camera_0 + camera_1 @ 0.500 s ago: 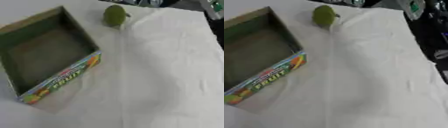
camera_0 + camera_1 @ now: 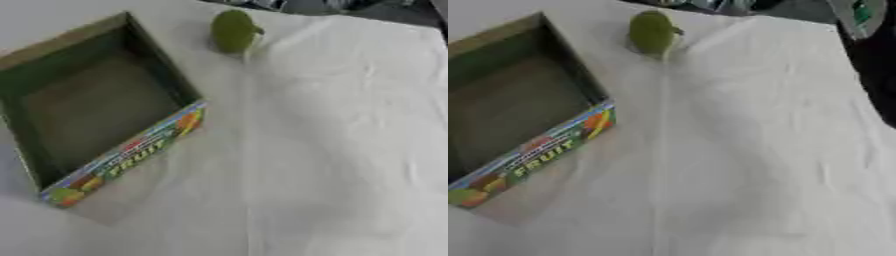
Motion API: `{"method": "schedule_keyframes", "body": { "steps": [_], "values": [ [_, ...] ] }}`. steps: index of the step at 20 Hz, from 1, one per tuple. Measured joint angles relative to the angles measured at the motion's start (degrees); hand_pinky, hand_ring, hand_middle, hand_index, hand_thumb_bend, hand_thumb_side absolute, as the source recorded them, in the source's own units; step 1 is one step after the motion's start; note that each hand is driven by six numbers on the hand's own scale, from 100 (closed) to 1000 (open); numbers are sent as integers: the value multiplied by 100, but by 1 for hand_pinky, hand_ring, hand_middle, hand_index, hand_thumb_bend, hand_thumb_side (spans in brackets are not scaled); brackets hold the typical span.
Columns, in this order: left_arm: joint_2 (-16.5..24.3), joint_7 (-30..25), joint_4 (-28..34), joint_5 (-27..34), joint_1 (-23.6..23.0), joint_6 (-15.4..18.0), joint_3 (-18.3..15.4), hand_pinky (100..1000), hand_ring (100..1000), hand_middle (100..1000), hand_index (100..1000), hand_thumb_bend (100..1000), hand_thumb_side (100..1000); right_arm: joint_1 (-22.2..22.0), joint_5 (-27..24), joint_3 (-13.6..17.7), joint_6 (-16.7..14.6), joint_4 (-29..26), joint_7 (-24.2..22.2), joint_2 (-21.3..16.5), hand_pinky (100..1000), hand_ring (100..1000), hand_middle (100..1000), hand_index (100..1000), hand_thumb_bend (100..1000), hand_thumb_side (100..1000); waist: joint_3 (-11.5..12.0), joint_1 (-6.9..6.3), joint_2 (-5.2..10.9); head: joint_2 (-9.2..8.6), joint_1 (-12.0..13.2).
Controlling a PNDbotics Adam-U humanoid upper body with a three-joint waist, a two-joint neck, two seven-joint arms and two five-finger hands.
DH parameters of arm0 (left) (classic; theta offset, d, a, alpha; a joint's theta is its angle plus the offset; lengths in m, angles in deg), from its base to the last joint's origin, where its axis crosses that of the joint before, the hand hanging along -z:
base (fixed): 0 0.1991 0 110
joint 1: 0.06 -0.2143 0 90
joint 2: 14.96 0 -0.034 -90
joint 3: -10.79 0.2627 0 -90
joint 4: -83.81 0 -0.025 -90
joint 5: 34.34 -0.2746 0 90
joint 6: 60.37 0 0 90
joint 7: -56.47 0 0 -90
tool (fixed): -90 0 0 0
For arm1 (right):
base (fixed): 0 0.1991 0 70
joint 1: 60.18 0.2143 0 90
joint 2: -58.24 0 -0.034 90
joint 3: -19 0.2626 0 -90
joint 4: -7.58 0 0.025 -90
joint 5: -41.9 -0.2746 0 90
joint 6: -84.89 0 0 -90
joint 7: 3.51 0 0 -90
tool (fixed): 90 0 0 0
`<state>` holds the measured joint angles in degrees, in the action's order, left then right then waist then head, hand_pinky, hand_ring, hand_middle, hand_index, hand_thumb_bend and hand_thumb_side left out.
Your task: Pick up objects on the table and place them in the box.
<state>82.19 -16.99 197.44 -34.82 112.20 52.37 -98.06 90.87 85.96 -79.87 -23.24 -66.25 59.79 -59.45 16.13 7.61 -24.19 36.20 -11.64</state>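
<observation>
Soft, even, bright light; both views blurred, shadows faint.

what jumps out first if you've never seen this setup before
The open cardboard box on the left, its bright side panel reading FRUIT, looks empty inside. Next, a lone green fruit sits on the white cloth near the far edge, apart from the box. Part of the right hand is in view.

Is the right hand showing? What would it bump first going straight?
Only part of the right hand shows, so I cannot tell. The green fruit and the box lie on the table.
</observation>
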Motion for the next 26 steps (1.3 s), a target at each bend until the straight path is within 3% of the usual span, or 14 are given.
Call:
{"method": "schedule_keyframes", "body": {
  "steps": [6, 12, 20, 25, 26],
  "values": [
    [0, 0, 0, 0, 0, -1, 0, 586, 659, 622, 738, 100, 565, -16, -148, -4, -64, -31, -83, -45, 894, 922, 902, 985, 132, 366, -6, 0, 0, 0, 0],
    [0, -9, 0, 0, 0, -6, 0, 586, 659, 622, 738, 100, 565, 7, -157, -129, -272, 82, -341, -21, 904, 925, 911, 989, 100, 333, 14, 0, -12, -32, -27],
    [-6, -43, 0, 1, 0, -8, 0, 584, 660, 624, 738, 100, 566, 216, -159, -269, -492, 451, -540, 310, 920, 927, 921, 1000, 100, 274, 59, -4, -83, -292, -264],
    [-9, -76, 0, 2, 0, 6, 0, 583, 660, 625, 738, 100, 566, 416, -106, -288, -574, 751, -616, 581, 934, 936, 953, 1000, 100, 252, 71, -26, -126, -309, -308],
    [-9, -81, 0, 2, 0, 7, 0, 583, 660, 626, 738, 100, 566, 449, -74, -289, -593, 821, -629, 630, 932, 938, 959, 1000, 137, 278, 72, -34, -130, -309, -309]
  ]
}}
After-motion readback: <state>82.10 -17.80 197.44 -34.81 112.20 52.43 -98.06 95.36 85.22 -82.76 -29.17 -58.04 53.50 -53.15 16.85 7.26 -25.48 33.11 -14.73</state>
